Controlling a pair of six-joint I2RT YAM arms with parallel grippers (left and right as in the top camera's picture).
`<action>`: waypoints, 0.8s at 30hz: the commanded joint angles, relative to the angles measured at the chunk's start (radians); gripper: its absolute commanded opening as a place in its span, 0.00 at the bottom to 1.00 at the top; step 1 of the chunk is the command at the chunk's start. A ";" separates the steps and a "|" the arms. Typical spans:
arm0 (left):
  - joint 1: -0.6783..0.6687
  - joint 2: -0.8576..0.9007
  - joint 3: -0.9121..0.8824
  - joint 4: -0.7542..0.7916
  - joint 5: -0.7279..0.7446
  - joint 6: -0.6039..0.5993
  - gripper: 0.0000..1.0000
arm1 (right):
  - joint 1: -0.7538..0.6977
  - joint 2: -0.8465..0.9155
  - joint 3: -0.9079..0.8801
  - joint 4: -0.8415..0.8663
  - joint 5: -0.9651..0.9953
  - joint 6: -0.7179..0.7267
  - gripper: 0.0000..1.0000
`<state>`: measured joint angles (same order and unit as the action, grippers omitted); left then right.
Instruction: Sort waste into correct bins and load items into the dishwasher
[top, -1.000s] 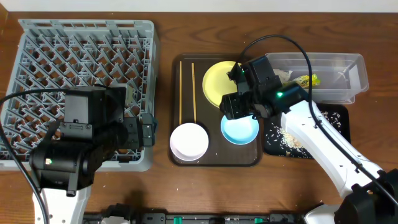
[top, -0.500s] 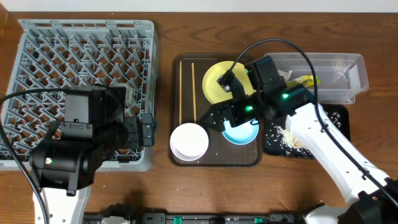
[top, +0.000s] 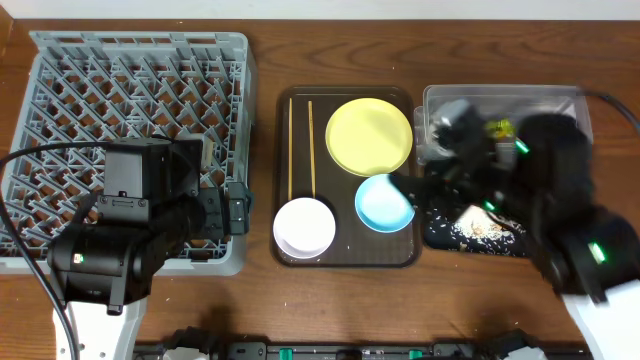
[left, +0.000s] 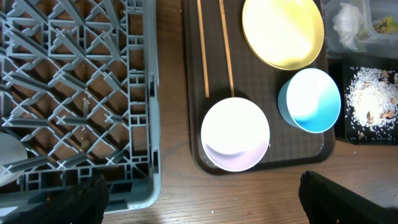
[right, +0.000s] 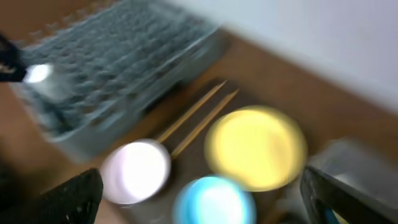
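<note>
Wooden table (top: 300, 310): grey dish rack (top: 130, 100) left, brown serving tray (top: 345, 258) centre.
Both grippers gape wide, holding nothing; the left gripper (left: 199, 186) hangs off the rack's near right corner, white bowl (left: 235, 134) just ahead; the right gripper (right: 196, 190) frames the light-blue bowl (right: 214, 202), with yellow plate (right: 256, 146) and chopsticks (right: 196, 118) beyond; both wrists show a white cup (left: 7, 155) in the rack, the left also napkin (left: 345, 22) and wrapper (left: 387, 25) in the clear tub (left: 364, 45), crumbs (left: 373, 102) on the black tray (left: 367, 138).
</note>
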<state>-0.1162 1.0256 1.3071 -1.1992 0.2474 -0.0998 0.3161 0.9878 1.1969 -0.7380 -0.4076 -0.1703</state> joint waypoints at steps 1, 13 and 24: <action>-0.005 0.001 0.013 -0.002 -0.013 0.006 0.98 | -0.023 -0.124 -0.125 0.068 0.211 -0.116 0.99; -0.005 0.001 0.013 -0.002 -0.013 0.006 0.98 | -0.229 -0.669 -0.774 0.451 0.219 -0.115 0.99; -0.005 0.001 0.013 -0.002 -0.013 0.006 0.98 | -0.272 -0.983 -1.115 0.540 0.201 -0.115 0.99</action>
<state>-0.1162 1.0256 1.3079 -1.2003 0.2470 -0.0998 0.0612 0.0322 0.1131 -0.2180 -0.2047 -0.2737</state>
